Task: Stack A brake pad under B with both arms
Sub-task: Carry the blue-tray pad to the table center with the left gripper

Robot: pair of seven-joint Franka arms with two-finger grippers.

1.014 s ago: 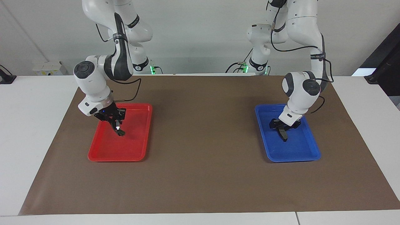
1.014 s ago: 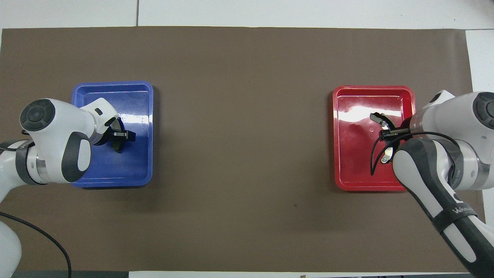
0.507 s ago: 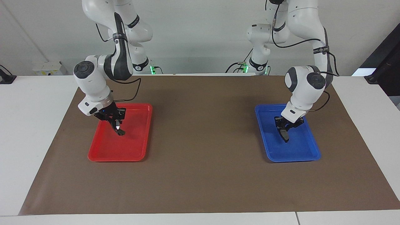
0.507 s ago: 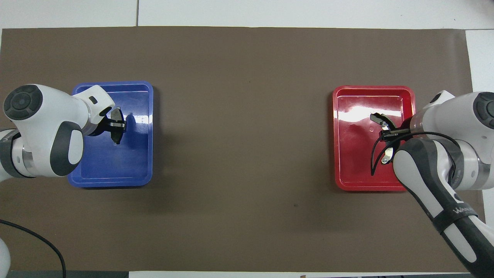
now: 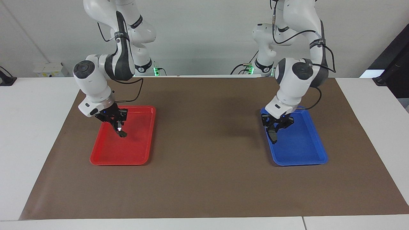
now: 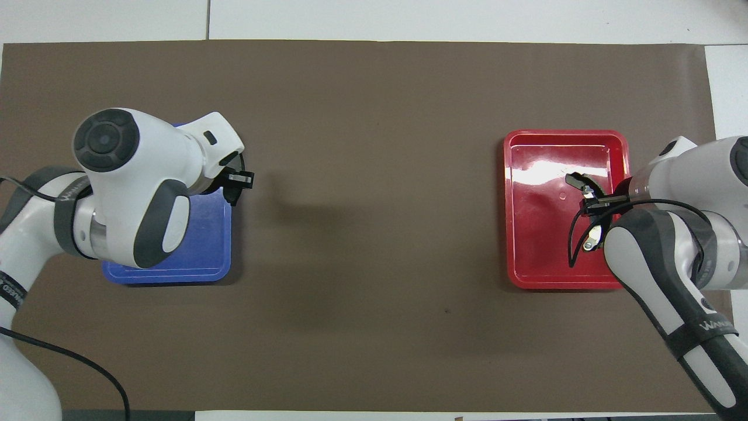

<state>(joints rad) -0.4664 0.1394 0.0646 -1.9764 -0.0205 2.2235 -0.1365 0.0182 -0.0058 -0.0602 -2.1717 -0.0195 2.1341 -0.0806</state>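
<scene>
- Short, stubby dark grey A brake pad point(image 5: 272, 135) gripped in left jaws, raised over blue plastic tray point(image 5: 306, 153).
- Long dark crescent B point(image 6: 586, 186) gripped in right jaws over red plastic tray point(image 5: 108, 156).
- Stacking not yet begun.

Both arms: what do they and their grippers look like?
The left arm and right arm have glossy white rounded shells, dark grey joint caps and panels, and black cables running outside. The left gripper and right gripper are black linkages.

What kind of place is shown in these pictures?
Probably a robotics lab test bench, not a workshop: two white arms stand at a table with a brown mat, a red tray and a blue tray set on it, against a plain grey wall.
</scene>
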